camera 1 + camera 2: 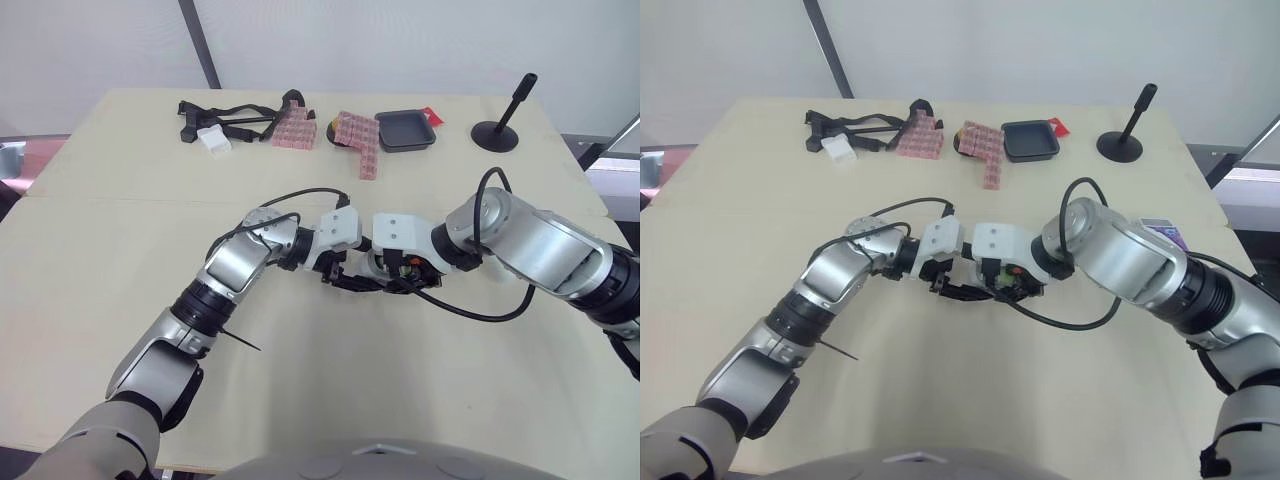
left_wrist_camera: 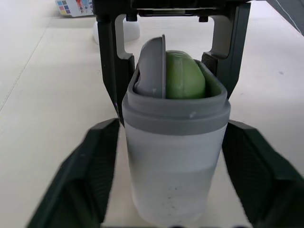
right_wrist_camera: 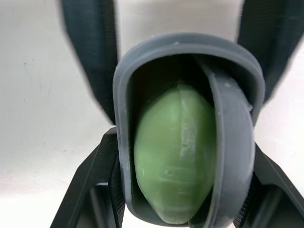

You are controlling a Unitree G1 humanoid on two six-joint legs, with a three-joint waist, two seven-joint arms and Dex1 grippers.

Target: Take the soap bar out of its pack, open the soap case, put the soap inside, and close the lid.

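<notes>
The soap case (image 2: pixel 175 156), a cloudy white tub with a grey rim, lies at the table's middle between my two grippers. The green soap bar (image 3: pixel 173 161) sits inside it. The grey lid (image 3: pixel 230 142) is swung partway across the mouth, leaving most of the soap exposed. My left gripper (image 1: pixel 345 275) has its fingers on either side of the case body, not yet closed on it. My right gripper (image 1: pixel 385 275) faces it and clasps the rim end, one finger on each side. The case itself is hidden under the wrists in the head views.
Along the far edge lie a black strap (image 1: pixel 235 115), a white block (image 1: pixel 213 140), pink packs (image 1: pixel 358 135), a black tray (image 1: pixel 405 130) and a black stand (image 1: pixel 505 125). A small printed box (image 1: pixel 1162 232) lies behind my right forearm. A black cable (image 1: pixel 480 312) loops by my right wrist.
</notes>
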